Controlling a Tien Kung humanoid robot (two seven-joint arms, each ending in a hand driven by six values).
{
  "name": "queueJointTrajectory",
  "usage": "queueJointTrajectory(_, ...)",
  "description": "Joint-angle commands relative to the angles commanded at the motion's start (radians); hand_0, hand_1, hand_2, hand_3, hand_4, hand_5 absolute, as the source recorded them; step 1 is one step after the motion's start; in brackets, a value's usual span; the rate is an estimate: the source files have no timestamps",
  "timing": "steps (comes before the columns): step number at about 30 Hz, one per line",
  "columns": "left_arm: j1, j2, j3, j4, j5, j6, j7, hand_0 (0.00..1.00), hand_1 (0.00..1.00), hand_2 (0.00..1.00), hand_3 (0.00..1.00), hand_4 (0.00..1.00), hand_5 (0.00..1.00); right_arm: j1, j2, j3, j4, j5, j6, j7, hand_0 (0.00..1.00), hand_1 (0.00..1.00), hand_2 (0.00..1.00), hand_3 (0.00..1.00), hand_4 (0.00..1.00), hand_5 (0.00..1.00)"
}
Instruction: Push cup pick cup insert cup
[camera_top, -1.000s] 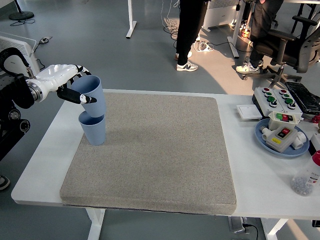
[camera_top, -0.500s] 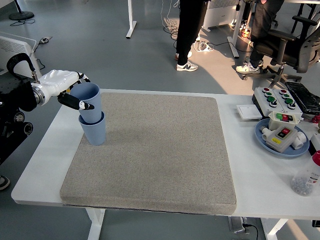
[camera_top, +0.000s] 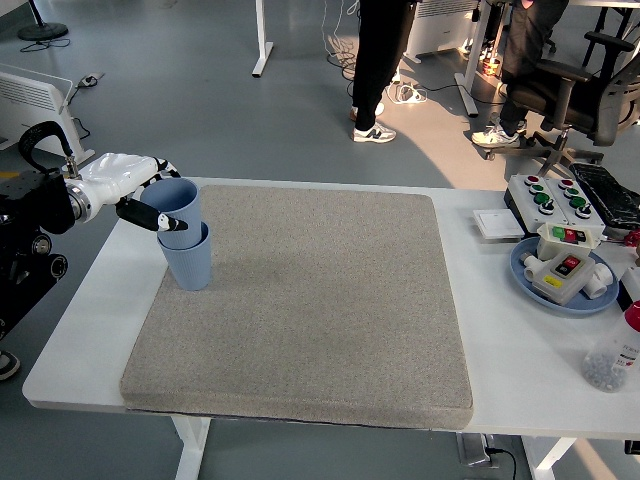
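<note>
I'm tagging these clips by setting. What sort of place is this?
Most likely a robotics lab or office workspace. The white table carries a grey mat as a test surface, button control boxes sit at the right, and behind it are an office chair and floor cables.

No text or label can be read anywhere (print on the bottle (camera_top: 612, 358) blurs).
</note>
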Motion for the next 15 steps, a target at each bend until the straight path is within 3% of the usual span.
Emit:
queueJointTrajectory(5,0.004,-0.002,-0.005,0.006,0.007,-0.007,-0.017,0.785,0.852,0.944,0.857,0.88,0.688,0.0,0.0,0.0,0.0,-0.001,0.0,0.0,0.523,0.544,0.618,0.563,0.114,0.445)
queueJointTrajectory(6,0.005,-0.002,-0.006,0.007,0.01,-0.008,-0.023,0.884,0.946,0.998,0.936,0.96,0.754,0.0,0.0,0.0,0.0,-0.001,0.0,0.0,0.523,0.544,0.618,0.564,0.114,0.445)
queueJointTrajectory(8,0.006,-0.002,-0.008,0.008,0.013,-0.007,-0.032,0.884,0.946,0.998,0.936,0.96,0.754,0.0,0.0,0.0,0.0,0.0,0.0,0.0,0.523,0.544,0.618,0.564,0.114,0.445)
queueJointTrajectory(15,0.011,-0.004,-0.011,0.012,-0.006,0.038,-0.037,0.915,0.965,0.998,0.998,0.983,0.762,0.001,0.0,-0.001,0.0,0.001,0.0,0.0,0.523,0.544,0.618,0.563,0.113,0.445)
